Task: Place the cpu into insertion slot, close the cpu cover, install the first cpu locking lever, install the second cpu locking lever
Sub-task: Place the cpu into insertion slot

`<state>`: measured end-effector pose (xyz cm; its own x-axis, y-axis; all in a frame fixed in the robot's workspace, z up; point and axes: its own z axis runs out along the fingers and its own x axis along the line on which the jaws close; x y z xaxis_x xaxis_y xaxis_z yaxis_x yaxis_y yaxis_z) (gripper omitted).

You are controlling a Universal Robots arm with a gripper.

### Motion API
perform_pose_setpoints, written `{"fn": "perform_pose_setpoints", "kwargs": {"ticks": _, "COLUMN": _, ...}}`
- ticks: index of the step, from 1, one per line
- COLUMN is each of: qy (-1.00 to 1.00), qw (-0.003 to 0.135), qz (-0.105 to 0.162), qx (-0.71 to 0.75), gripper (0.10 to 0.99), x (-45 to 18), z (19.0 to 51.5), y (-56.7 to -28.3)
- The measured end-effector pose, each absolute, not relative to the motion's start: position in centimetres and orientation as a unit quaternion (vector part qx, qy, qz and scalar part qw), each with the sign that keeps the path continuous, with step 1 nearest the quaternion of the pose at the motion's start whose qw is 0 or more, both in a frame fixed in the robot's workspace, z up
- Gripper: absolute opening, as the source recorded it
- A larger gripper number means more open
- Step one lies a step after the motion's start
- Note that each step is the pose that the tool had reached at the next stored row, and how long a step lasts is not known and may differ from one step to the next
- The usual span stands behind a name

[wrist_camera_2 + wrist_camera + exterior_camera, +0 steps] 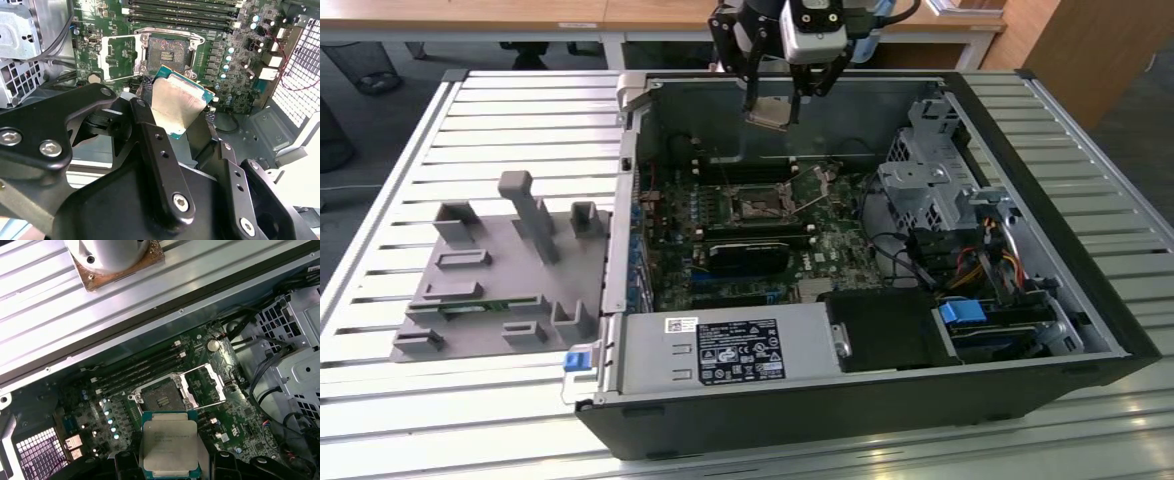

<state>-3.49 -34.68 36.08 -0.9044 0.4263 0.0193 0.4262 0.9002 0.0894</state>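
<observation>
My gripper (778,103) hangs over the far wall of the open computer case, shut on the cpu (770,112). The cpu is a flat square chip with a dull silvery top and a green edge, seen close up in both wrist views (175,102) (170,447). It sits between the black fingers (150,135) and is tilted. The insertion slot (759,207) (167,50) (160,400) lies uncovered on the green board, below and apart from the chip. Beside the slot, the cpu cover (202,382) (103,60) is swung open, and a thin lever rod (215,404) stands free next to it.
A long black card (750,252) lies just in front of the slot. A drive cage with cables (927,190) fills the case at the exterior view's right, and a power supply (720,350) sits at the front. A grey fixture (494,265) stands on the slatted table (400,400).
</observation>
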Motion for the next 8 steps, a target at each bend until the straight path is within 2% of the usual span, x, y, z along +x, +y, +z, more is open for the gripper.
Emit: {"fn": "perform_pose_setpoints", "kwargs": {"ticks": 8, "qy": 0.972, "qw": 0.001, "qz": 0.046, "qx": 0.230, "gripper": 0.525, "x": -3.49, "z": 36.08, "y": -34.68}}
